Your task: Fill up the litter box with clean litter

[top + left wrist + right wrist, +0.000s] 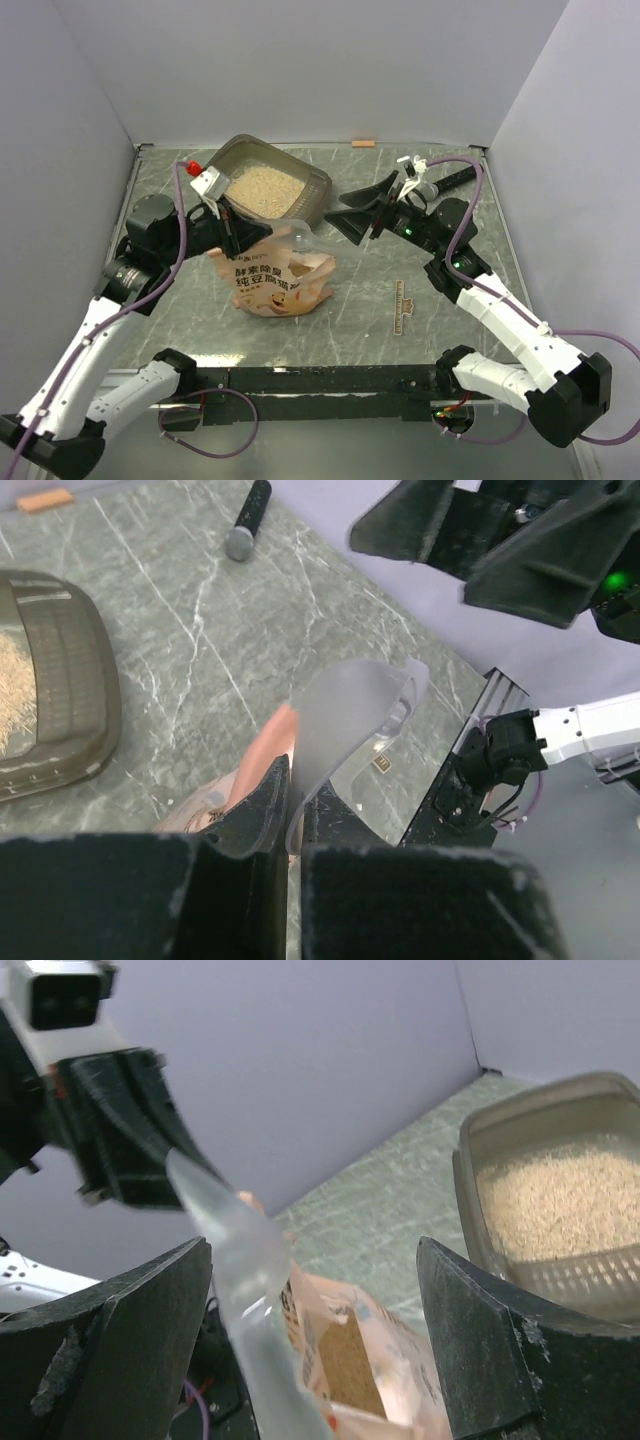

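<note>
Two arms angle inward: left gripper (pixel 262 232) pinches a translucent scoop (pixel 303 237), right gripper (pixel 345 207) gapes toward the pouch (pixel 275 285).

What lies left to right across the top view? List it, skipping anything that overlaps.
litter box → right pincer → wooden strip → black stick

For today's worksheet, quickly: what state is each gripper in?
Left gripper: shut on the clear plastic scoop.
Right gripper: open, holding nothing.
</note>
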`<state>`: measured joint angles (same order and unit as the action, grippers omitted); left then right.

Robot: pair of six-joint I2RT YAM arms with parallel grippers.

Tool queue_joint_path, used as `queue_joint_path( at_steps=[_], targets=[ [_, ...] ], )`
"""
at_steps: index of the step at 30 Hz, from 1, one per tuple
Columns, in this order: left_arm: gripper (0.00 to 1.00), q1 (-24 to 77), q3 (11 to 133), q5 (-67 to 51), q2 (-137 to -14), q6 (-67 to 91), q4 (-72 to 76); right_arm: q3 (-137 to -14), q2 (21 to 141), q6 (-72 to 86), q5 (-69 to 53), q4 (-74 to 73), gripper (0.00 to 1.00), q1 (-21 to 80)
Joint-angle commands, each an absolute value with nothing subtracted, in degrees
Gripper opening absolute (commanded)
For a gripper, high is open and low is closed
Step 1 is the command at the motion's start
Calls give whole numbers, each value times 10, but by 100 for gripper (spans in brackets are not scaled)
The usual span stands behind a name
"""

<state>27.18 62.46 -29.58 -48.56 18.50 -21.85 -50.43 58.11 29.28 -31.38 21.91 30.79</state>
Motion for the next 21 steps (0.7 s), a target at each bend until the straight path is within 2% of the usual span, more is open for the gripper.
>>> queue_joint_path(
  at_steps=[1,3,12,21],
  targets=[
    [1,199,574,-477,-483,201,-92,-483,550,314,-368,291,89,275],
    [1,161,554,-524,-485,214,-53,-462,548,320,-379,302,89,256],
    [1,79,491,-595,-468,327,84,-384,547,318,-467,351,89,220],
    [1,66,446,-609,-458,412,152,-336,497,319,-519,381,90,220]
  ],
)
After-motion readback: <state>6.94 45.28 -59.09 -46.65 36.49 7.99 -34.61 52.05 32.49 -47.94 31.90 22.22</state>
